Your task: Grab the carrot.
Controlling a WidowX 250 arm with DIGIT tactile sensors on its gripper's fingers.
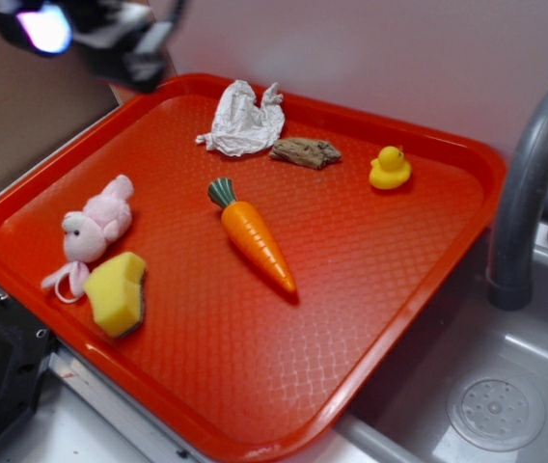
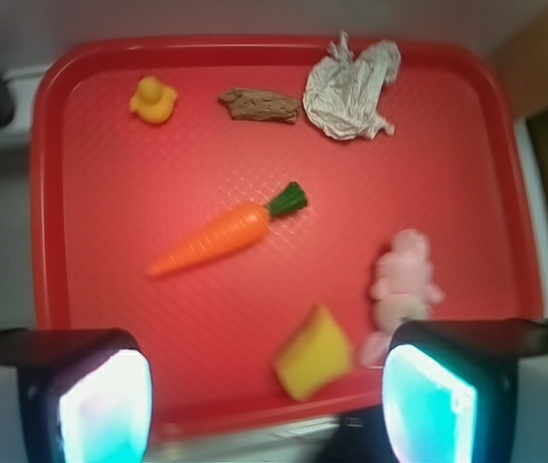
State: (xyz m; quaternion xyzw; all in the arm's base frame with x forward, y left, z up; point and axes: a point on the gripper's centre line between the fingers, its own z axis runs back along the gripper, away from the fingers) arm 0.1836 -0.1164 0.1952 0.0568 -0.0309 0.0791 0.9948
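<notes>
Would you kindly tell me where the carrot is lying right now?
In the exterior view, the carrot lies near the middle of the red tray, stem toward the crumpled paper, between the pink bunny and yellow duck.

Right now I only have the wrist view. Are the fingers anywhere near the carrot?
Observer: No. From the exterior view the fingers hang raised by the tray's far corner, well apart from the carrot.
Operator: Anything beside the tray I can't make out?
Observer: Yes, a grey faucet stands just past the edge on the duck's side.
Operator: And under it?
Observer: A sink with a round drain, lower than the tray.
</notes>
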